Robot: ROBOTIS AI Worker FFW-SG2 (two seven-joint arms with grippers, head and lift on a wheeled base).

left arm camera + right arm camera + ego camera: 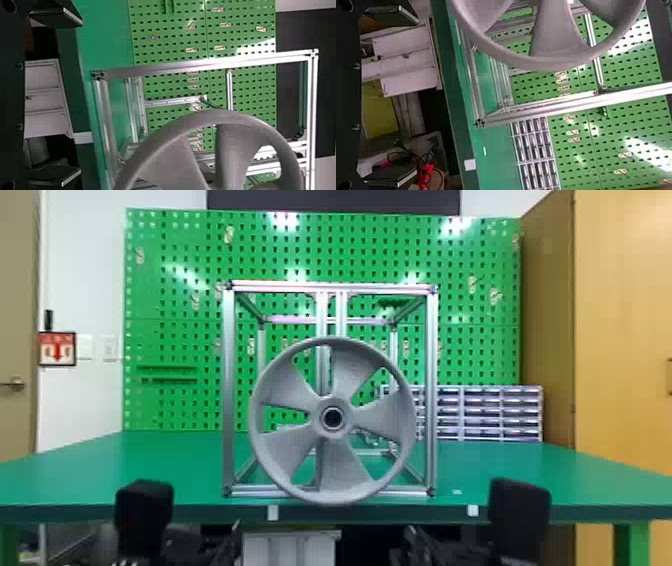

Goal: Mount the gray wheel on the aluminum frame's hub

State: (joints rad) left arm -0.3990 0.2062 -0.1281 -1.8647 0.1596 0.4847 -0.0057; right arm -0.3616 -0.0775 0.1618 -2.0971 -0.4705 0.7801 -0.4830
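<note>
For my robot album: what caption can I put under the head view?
Gray wheel, upright at the front of a metal frame on a green table, with a green pegboard behind.

- Can see the left gripper (pixel 191 505), flat black fingers (pixel 53 174) spread well apart.
- Can see part of the gray wheel (pixel 230 146), nearer than the aluminum frame (pixel 206 64) and overlapping it.
- Can see the frame on the green table (pixel 104 43), with a green pegboard (pixel 170 55) behind.
- Can make out white drawers (pixel 43 101) below the tabletop.

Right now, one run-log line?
gray wheel: upright, aluminum frame front | left end effector: open, empty | right end effector: open, empty
</note>
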